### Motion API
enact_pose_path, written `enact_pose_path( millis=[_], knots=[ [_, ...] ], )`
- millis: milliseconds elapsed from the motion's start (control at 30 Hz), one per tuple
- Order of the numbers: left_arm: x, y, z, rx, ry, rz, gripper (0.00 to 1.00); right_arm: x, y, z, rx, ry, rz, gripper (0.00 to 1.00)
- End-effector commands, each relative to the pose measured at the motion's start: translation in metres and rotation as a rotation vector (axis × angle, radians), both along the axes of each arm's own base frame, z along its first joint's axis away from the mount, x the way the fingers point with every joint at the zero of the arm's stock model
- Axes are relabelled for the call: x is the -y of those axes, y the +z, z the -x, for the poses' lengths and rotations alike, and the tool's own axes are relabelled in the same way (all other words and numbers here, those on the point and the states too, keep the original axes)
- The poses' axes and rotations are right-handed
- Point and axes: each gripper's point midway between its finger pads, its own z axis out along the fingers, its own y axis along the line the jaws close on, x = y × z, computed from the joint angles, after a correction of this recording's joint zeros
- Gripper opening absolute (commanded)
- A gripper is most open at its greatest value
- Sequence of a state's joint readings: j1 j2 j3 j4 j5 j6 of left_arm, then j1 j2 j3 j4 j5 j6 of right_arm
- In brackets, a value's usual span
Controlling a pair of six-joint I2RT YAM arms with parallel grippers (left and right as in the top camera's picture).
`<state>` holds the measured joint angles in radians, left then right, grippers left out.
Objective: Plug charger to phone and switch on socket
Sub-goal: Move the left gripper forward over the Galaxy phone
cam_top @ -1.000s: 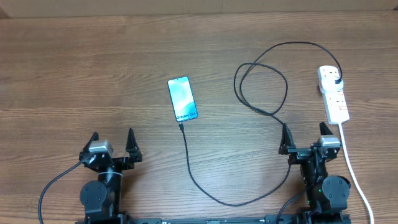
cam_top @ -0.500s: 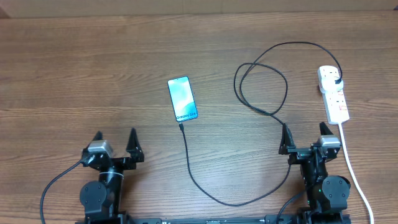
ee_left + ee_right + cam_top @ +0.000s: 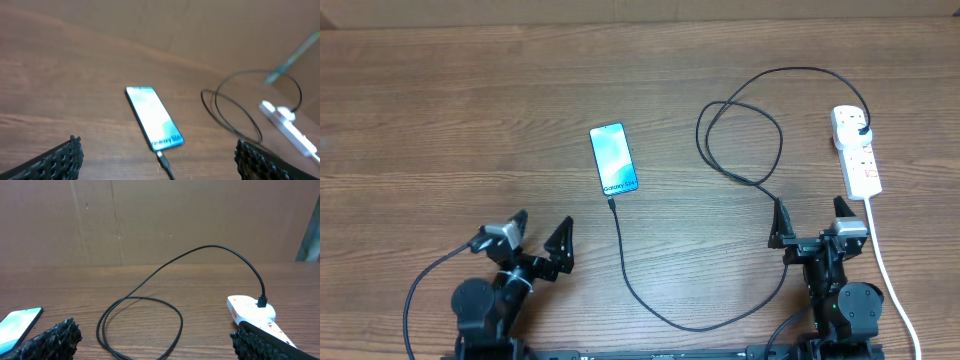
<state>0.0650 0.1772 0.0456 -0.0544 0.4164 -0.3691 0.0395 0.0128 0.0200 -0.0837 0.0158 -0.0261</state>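
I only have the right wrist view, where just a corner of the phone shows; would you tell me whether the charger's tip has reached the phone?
Observer: Yes. In the left wrist view the charger has its connector tip against the near end of the phone, apparently plugged in.
Operator: Thank you. Where is the left gripper?
Observer: In the overhead view the left gripper is open and empty, at the near table edge, left of the cable.
Operator: And is anything on the socket's switches?
Observer: No. The socket lies beyond and to the right of the right gripper, which is open and apart from it. The switches are too small to read.
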Motion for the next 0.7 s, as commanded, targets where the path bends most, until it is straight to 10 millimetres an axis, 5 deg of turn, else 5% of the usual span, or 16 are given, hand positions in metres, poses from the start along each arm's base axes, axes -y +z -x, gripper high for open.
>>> enact_pose_path(
  millis=[0,667],
  knots=[
    [0.009,0.026,-0.009,-0.004,-0.051,-0.078,1.00,0.002,-0.003,0.000,0.001,-0.014,-0.002,1.00],
    [0.102,0.041,-0.145,-0.464,-0.123,-0.503,1.00,0.002,-0.003,0.000,0.001,-0.014,-0.002,1.00]
  ],
)
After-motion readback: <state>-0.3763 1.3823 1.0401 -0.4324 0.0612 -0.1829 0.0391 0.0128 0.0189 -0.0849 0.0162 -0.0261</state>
